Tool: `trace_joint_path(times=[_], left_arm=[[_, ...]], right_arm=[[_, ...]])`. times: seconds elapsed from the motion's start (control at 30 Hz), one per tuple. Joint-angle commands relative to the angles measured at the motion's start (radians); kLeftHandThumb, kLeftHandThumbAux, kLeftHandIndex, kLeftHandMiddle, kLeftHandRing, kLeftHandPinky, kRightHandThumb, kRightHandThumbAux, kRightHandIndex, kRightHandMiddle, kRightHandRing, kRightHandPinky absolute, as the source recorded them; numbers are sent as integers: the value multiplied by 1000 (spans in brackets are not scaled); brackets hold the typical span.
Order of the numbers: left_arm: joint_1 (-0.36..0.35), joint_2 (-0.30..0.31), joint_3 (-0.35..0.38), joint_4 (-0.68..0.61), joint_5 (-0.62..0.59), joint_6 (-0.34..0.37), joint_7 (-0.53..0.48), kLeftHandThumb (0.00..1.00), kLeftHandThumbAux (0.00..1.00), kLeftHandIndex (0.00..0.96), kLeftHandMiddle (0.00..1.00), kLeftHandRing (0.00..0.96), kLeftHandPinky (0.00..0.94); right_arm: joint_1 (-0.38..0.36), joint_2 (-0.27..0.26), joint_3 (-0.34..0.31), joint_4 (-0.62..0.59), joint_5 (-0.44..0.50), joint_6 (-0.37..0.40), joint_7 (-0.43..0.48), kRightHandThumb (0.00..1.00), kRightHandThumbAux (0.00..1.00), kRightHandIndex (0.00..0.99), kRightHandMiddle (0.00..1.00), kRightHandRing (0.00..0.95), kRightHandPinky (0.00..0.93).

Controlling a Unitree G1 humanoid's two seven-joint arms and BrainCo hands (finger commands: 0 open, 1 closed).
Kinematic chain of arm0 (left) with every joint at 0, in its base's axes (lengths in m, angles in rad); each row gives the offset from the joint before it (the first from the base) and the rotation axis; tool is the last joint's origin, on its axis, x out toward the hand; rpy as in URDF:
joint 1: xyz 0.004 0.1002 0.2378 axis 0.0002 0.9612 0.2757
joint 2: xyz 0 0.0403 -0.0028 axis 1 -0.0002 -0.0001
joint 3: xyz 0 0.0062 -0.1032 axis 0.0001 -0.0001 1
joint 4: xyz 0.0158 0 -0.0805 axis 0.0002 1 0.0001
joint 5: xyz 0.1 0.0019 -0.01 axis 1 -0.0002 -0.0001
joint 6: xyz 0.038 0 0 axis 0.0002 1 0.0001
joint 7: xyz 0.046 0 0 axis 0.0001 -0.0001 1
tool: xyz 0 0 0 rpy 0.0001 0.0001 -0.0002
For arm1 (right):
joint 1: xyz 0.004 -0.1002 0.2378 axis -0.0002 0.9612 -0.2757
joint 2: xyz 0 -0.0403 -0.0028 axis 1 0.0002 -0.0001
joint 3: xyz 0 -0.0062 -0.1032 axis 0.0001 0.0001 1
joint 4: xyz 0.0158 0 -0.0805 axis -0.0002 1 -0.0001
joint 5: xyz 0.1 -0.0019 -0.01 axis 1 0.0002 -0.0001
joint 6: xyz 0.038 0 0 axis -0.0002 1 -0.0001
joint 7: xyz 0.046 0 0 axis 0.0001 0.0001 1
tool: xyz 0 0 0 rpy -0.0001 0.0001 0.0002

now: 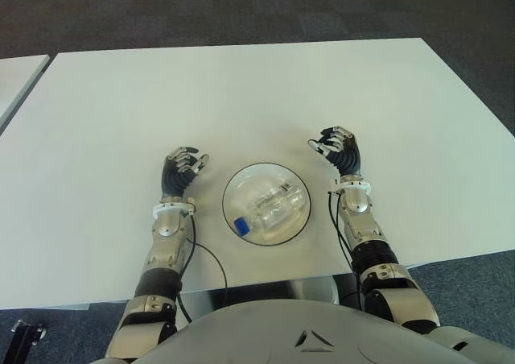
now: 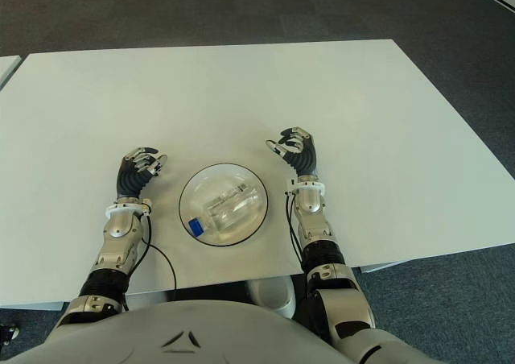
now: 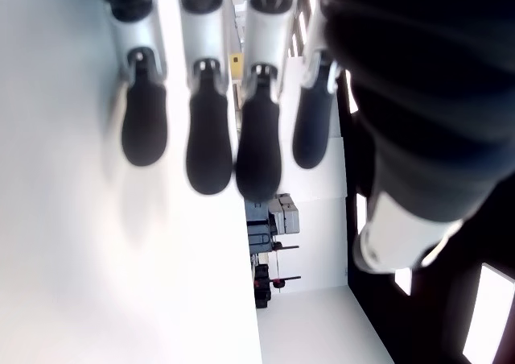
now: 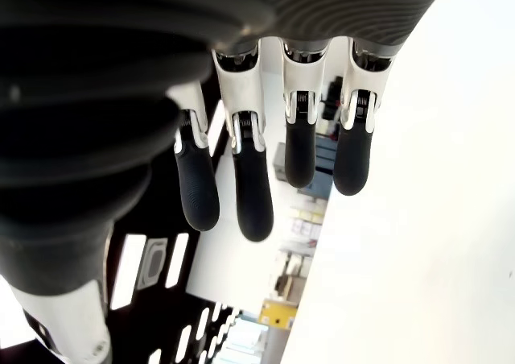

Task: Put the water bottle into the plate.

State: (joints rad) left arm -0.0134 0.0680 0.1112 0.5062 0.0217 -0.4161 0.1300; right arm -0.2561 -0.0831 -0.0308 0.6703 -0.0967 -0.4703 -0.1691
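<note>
From where I stand the job looks finished: the water bottle lies on its side inside the plate, blue cap toward the robot, near the front edge of the white table. The left hand shows just left of the plate, the right hand to its right and a little farther back. Both have their fingers loosely curled, holding nothing. As far as I can judge, nothing remains to do
</note>
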Motion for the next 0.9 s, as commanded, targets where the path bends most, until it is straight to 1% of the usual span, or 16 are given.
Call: trace_joint_path(times=[0.03, 0.27, 0.4, 0.7, 0.9], left_arm=[[11, 11, 3, 2, 4, 17, -10, 706, 718, 434, 653, 648, 637], [9, 16, 3, 7, -4, 14, -18, 706, 719, 434, 660, 655, 641], [8, 15, 5, 5, -11, 24, -22, 706, 719, 434, 659, 654, 637], [10, 12, 6, -6, 0, 24, -7, 707, 718, 434, 641, 635, 612], [12, 11, 4, -16, 2, 31, -8, 707, 718, 434, 635, 630, 615]], right_arm=[[-18, 15, -26, 54, 50, -36, 36, 711, 725, 439, 670, 676, 708], [-17, 29, -38, 73, 68, -49, 65, 710, 726, 439, 698, 706, 735], [-11, 36, -40, 67, 73, -39, 78, 710, 726, 439, 706, 712, 735], [3, 49, -44, 39, 89, -15, 104, 709, 728, 438, 703, 709, 727], [12, 52, -43, 16, 88, 10, 112, 709, 728, 438, 705, 711, 730]])
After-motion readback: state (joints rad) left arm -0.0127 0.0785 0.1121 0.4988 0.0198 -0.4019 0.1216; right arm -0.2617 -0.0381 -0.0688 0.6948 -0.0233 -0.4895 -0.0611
